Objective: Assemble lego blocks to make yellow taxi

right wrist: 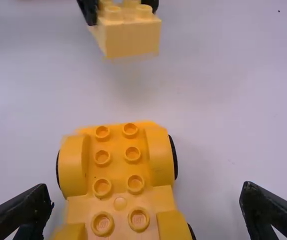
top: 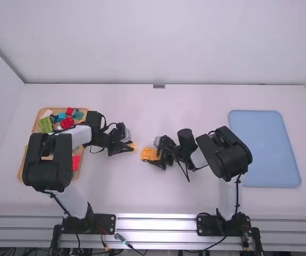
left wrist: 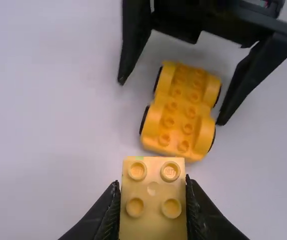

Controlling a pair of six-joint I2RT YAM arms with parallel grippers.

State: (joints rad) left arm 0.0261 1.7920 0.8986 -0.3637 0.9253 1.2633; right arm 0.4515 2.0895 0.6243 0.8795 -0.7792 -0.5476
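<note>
Left jaws: pinching the yellow block (left wrist: 152, 195)
Right jaws: spread wide, one finger each side
Wheeled yellow base (right wrist: 118, 167): on the tabletop (top: 179, 109), between the right jaws, just beyond the left jaws

White table (top: 206, 106), wooden tray (top: 36, 125) at left, blue tray (top: 265, 149) at right — yellow wheeled base (top: 150, 154) between them.

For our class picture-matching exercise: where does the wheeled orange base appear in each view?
High view: the wheeled orange base lies near the picture's middle.
Left wrist view: between the right gripper's open fingers.
Right wrist view: between those same fingers.
Shared landmark: the pale yellow block in the left gripper.
</note>
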